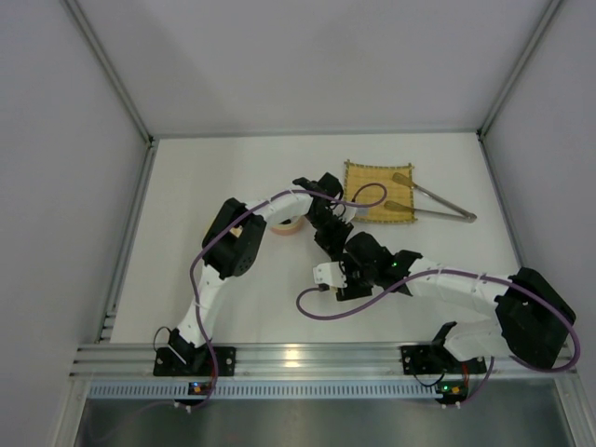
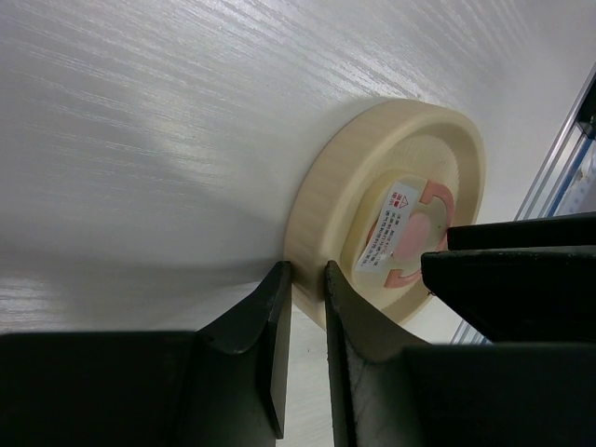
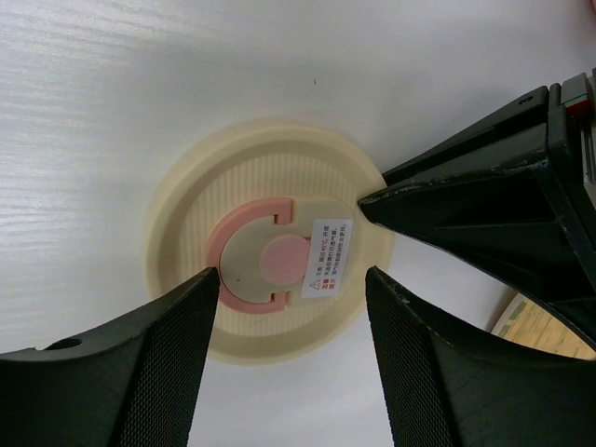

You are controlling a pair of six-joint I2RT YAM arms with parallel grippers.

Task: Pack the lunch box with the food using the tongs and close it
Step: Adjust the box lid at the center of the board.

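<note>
Plainly, this was lid work, not packing yet. L gripper (image 2: 305,275) had its jaws narrow, nipping the rim of the cream lid (image 3: 270,279) w/ the pink mark. Whether the lid was clear of the table (image 2: 140,140) I couldn't tell. R gripper (image 3: 292,275) hung over the same lid, jaws wide, holding nothing. Tongs (image 1: 442,203) lay well apart at back right, partly on the bamboo mat (image 1: 372,191), untouched. No food showed in any view. A cream round shape just beside the grippers was prob. the lunch box (image 1: 287,223), half hidden.

To do this step well, imo:
- **Carry:** the rim pinch looked thin and off-centre, so the lid could swing or slip. Keep it level, move slow.
- **Hand-over:** if R was to take the lid, close across the full rim, not on the pink mark. L shouldn't let go until R had both sides firm.
- **Clearance:** mind the two grippers knocking, they were v. close.
- **Put-down:** set the lid flat, away from mat + tongs.
</note>
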